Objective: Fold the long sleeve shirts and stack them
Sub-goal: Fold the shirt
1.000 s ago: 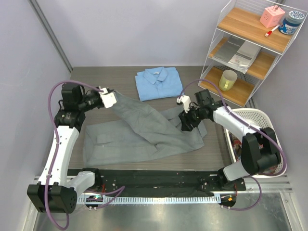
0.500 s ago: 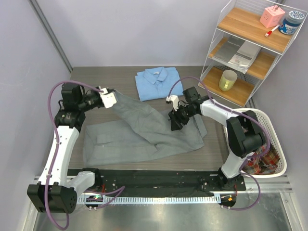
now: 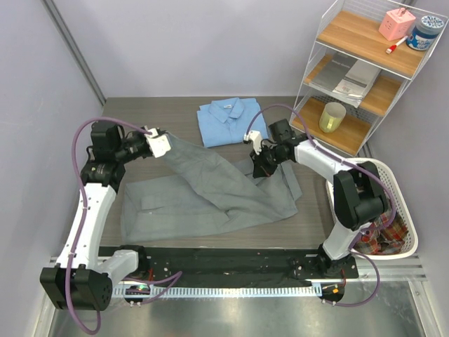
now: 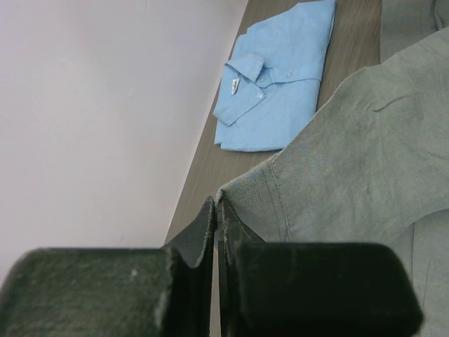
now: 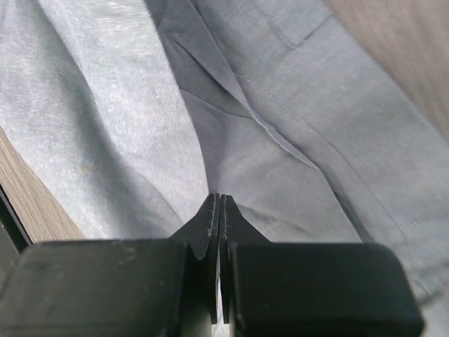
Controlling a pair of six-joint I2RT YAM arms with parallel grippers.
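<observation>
Two shirts: one folded blue shirt [image 3: 230, 121], one grey shirt [image 3: 210, 196] clenched by left claw [image 4: 216, 205].

Folded shirt [image 3: 230, 121] at table [image 3: 137, 114] rear; spread shirt [image 3: 210, 193] before it; shelf rack [image 3: 365, 70] right rear; basket [image 3: 368, 167] right.

My overhead camera sits high behind the arm bases, looking down and forward across the whole table [image 3: 151, 112]. The left wrist camera, at the table's nine o'clock side, faces three o'clock. It is close on the grey shirt [image 4: 351, 154], with the blue shirt [image 4: 277, 84] beyond, and the overhead view shares both. The right wrist camera looks down, filled with grey cloth.
</observation>
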